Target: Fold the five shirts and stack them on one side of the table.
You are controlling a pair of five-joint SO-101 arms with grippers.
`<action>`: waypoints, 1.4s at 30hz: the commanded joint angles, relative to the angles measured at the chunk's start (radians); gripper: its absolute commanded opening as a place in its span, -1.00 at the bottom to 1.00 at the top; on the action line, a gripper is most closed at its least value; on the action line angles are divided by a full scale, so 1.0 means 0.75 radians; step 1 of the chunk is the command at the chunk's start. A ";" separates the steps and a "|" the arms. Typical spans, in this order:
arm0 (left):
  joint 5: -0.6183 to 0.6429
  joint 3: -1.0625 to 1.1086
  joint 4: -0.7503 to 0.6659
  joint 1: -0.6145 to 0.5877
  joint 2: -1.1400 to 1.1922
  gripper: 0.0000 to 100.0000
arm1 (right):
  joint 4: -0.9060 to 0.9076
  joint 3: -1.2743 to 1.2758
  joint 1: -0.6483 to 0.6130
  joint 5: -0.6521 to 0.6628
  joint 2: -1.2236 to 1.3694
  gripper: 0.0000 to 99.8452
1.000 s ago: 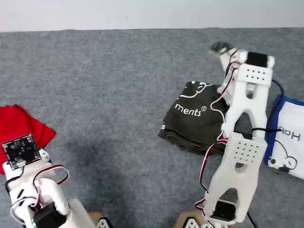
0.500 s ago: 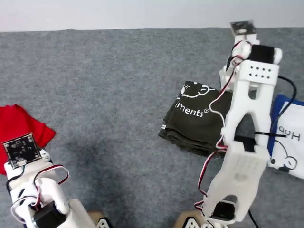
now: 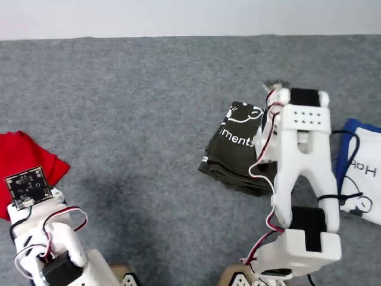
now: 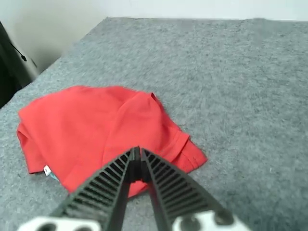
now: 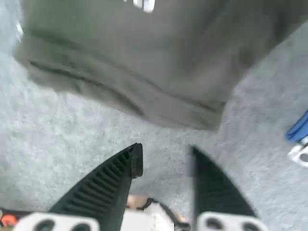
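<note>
left tool (image 4: 138,156) closed near the red shirt (image 4: 96,125), right tool (image 5: 166,155) open beside the dark shirt (image 5: 144,57).

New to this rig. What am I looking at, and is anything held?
Two small robot arms sit side by side at a grey table. One picture looks down from a fixed camera; the other two come from cameras on the arms' wrists. The left fingers are shut on nothing, near a red shirt. The right fingers are open and empty, beside a folded dark shirt. A white and blue shirt lies just past the right arm.
</note>
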 commanded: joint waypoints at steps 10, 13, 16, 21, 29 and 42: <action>0.000 0.034 0.008 -0.002 -0.012 -0.99 | -0.345 0.354 -0.097 0.057 -0.064 -0.43; 0.000 0.034 0.008 -0.002 -0.012 -0.99 | -0.363 0.381 -0.171 0.057 -0.066 -0.43; 0.000 0.034 0.008 -0.002 -0.012 -0.99 | -0.367 0.374 -0.251 0.057 -0.075 -0.43; -0.074 0.026 0.008 -0.004 -0.012 -0.99 | -0.390 0.374 -0.347 0.129 -0.077 -0.43; -0.153 -0.003 0.010 -0.084 -0.012 -0.99 | -0.386 0.356 -0.435 0.207 -0.079 -0.43; -0.151 -0.169 0.010 -0.078 -0.012 -0.99 | -0.390 0.215 -0.576 0.209 -0.069 -0.43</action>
